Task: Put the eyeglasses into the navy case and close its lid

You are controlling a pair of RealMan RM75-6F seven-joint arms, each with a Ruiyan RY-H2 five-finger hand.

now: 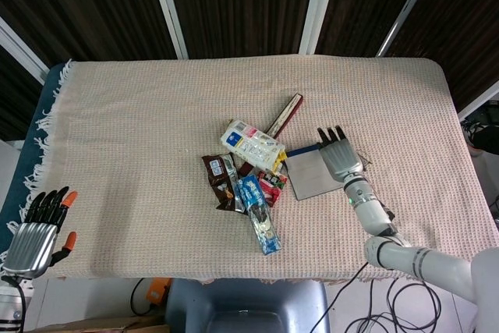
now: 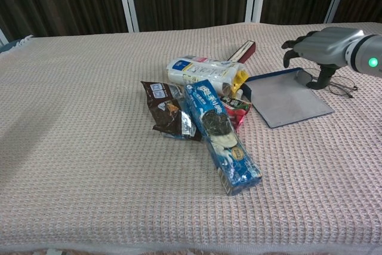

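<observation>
Head view. Desk [image 1: 140, 130] under a woven beige cloth. Near the middle, a heap of snack packets: a white-and-yellow bag [image 1: 251, 144], a brown wrapper [image 1: 221, 178], a long blue biscuit packet [image 1: 259, 213], and a dark red stick-shaped box [image 1: 283, 117] lying on a diagonal. Just right of the heap lies the navy case [image 1: 314, 173], a flat grey face with a navy edge along its far side. The right hand [image 1: 337, 157] is over the case's right edge, fingers straight, slightly apart, pointing away from the robot, holding nothing. The eyeglasses show here only as a thin wire trace right of that hand, too faint to mark. The left hand [image 1: 37, 228] sits far off at the near-left corner, fingers spread, empty.

Chest view. Right hand hovers at the case's far right corner, fingers [image 2: 293, 45] curled downward but gripping nothing. The eyeglasses [image 2: 337, 86] lie on the cloth just beside the case, on its right, under and slightly beyond the hand; long axis roughly left-to-right. I cannot tell whether the case is open.

Judgement: the right hand is much the nearer; the glasses sit right below it.
</observation>
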